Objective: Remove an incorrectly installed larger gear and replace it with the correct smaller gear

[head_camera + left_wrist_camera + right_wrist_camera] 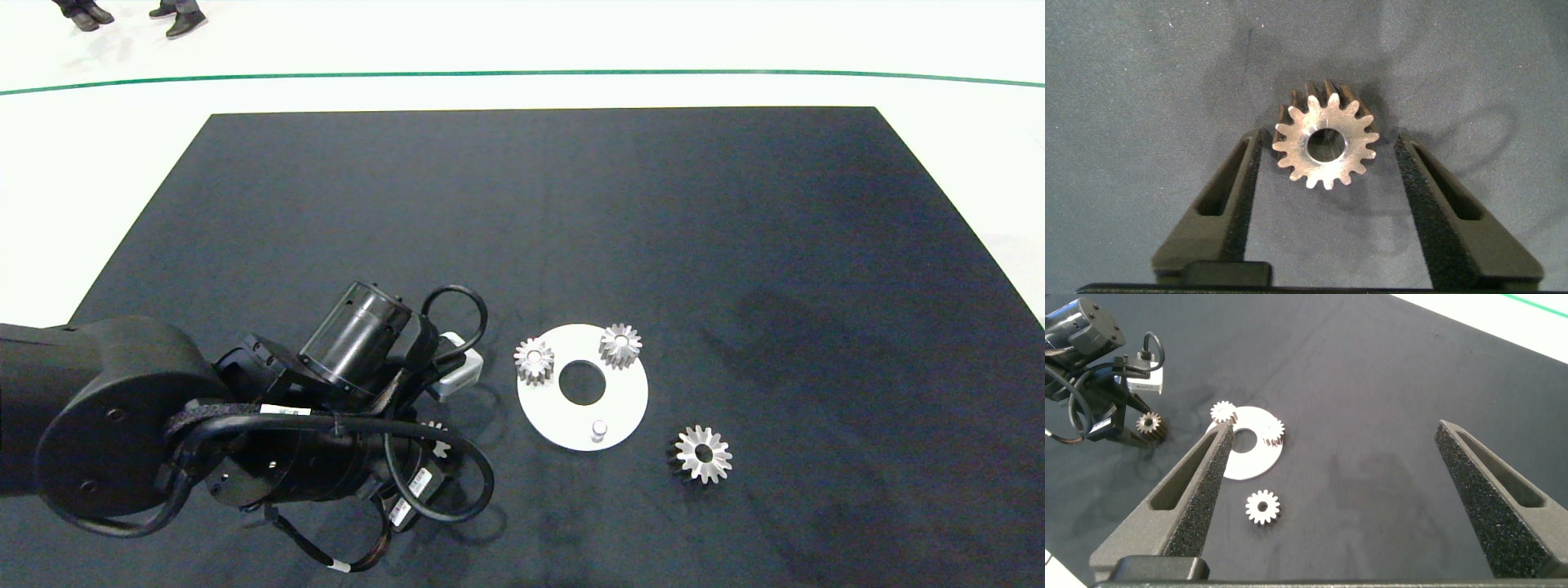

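At the near left of the tabletop (571, 204) we find the left end effector (1327, 208) spread open around the smaller gear (1325, 142), which lies flat between its fingers, untouched. Further right we note the white disc (624, 400) carrying two small gears and a bare peg (599, 428); the larger gear (703, 454) lies just beside it. The right end effector (1347, 498) hangs open, high above.

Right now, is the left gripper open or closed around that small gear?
Open. In the left wrist view the left gripper has a finger on each side of the smaller gear, with dark mat showing in both gaps, so neither touches it.
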Controlling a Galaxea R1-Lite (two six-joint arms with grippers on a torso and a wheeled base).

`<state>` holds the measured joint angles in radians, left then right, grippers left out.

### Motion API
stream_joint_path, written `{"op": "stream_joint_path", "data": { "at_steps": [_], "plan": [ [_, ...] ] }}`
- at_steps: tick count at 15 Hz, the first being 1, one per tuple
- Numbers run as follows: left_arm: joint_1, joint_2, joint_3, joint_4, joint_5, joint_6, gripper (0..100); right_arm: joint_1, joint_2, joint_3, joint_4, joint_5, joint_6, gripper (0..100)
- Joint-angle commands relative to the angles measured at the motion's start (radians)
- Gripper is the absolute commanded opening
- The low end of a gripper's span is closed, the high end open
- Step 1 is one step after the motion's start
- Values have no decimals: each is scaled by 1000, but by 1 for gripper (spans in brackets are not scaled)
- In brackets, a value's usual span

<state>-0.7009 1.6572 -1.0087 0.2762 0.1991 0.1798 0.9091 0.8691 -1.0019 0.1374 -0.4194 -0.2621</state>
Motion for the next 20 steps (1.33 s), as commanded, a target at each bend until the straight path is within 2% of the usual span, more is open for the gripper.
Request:
{"op": "stream_joint_path", "data": {
  "at_steps": [1, 4, 14, 20],
  "plan": [
    [0, -1, -1, 3, 0, 0, 57, 1, 4, 2, 1, -2, -2, 100],
    [-2, 1, -2, 3, 0, -3, 52, 1, 4, 3, 1, -2, -2, 100],
    [-19, 29, -7, -38, 2, -10, 51, 1, 4, 9, 1, -2, -2, 100],
    [-19, 29, 4, -40, 5, -10, 39, 1, 4, 9, 1, -2, -2, 100]
  ]
}}
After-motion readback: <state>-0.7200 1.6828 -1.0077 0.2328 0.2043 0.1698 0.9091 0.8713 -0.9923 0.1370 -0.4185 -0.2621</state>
